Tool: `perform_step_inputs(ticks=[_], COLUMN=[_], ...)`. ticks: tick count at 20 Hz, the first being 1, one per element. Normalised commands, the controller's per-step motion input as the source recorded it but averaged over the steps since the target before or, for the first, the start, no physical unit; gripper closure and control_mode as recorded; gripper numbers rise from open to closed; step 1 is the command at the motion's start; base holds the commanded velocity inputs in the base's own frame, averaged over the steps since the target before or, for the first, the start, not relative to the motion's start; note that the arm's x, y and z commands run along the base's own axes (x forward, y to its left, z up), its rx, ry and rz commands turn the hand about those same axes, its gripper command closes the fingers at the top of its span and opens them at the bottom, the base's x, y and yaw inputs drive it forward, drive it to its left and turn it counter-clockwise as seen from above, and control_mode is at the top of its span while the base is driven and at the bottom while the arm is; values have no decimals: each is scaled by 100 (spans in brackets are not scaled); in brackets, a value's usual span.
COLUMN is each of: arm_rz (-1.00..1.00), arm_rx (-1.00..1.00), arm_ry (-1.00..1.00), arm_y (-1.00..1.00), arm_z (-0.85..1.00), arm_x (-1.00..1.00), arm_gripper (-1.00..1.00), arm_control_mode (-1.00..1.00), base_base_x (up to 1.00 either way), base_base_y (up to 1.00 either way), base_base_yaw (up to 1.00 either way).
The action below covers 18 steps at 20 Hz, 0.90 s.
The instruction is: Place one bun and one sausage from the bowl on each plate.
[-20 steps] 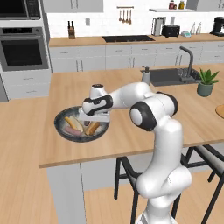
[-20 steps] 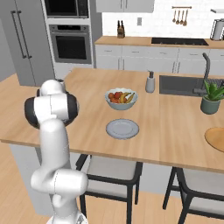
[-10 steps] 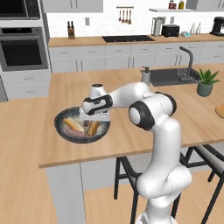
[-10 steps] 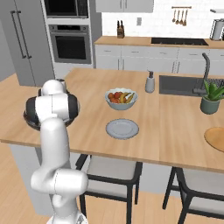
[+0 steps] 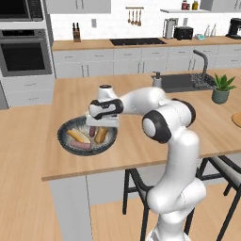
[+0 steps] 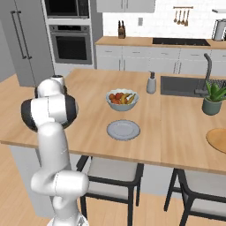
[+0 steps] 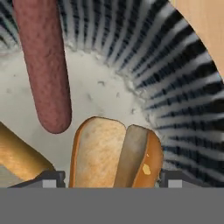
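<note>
Right now I have the pincer [image 7: 109,179] down inside the bowl [image 7: 183,87], its two tips [image 7: 52,178] set on either side of a split bun [image 7: 116,155]. Whether they are already pinching it or just flanking it, I cannot tell. Just beyond the pincer lies a dark red sausage [image 7: 43,65]; another bun [image 7: 19,157] sits off to one side.
</note>
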Motion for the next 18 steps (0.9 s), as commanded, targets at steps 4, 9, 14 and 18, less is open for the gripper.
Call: perform_step_inputs(ticks=[4, 9, 14, 18], arm_rz=[0, 0, 1, 5], arm_rx=[0, 5, 8, 4], arm_ry=[-4, 0, 4, 14], arm_y=[-82, -100, -100, -100], arm_z=[70, 27, 29, 16], arm_x=[-55, -8, 18, 28], arm_gripper=[100, 100, 100, 100], arm_control_mode=[-100, -100, -100, -100], base_base_x=[0, 0, 0, 0], base_base_y=[0, 0, 0, 0], base_base_yaw=[0, 0, 0, 0])
